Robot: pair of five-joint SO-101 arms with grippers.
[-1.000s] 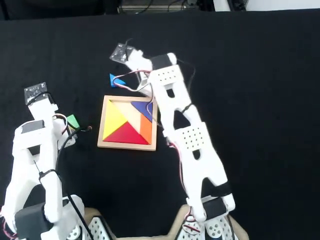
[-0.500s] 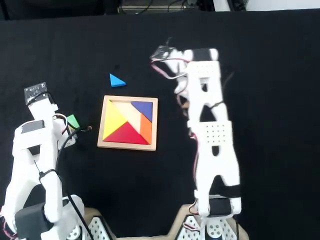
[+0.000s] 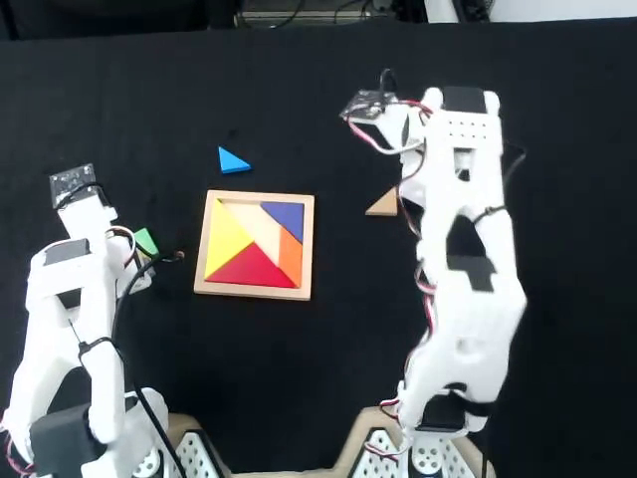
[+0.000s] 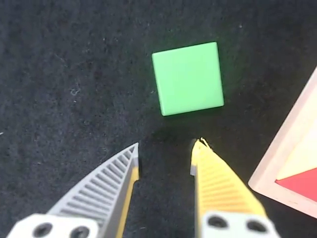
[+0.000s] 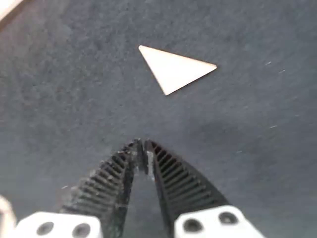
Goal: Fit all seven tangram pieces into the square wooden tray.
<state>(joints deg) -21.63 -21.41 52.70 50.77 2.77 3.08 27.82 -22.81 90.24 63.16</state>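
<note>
Item 1, tan triangle: flat on the black tabletop, just ahead of the right hand, which is clenched on nothing. Its long edge runs across the hand's line and its apex points toward the hand. Item 2, green square: just ahead of the released left hand, beside the tray. The high view adds a blue triangle beyond the tray and 4 coloured pieces seated inside.

The left arm and right arm were white shells with black motors, small hole grids and thin red, black and white wires. The left gripper had one grey and one yellow ribbed finger. The right gripper had two black ones.
</note>
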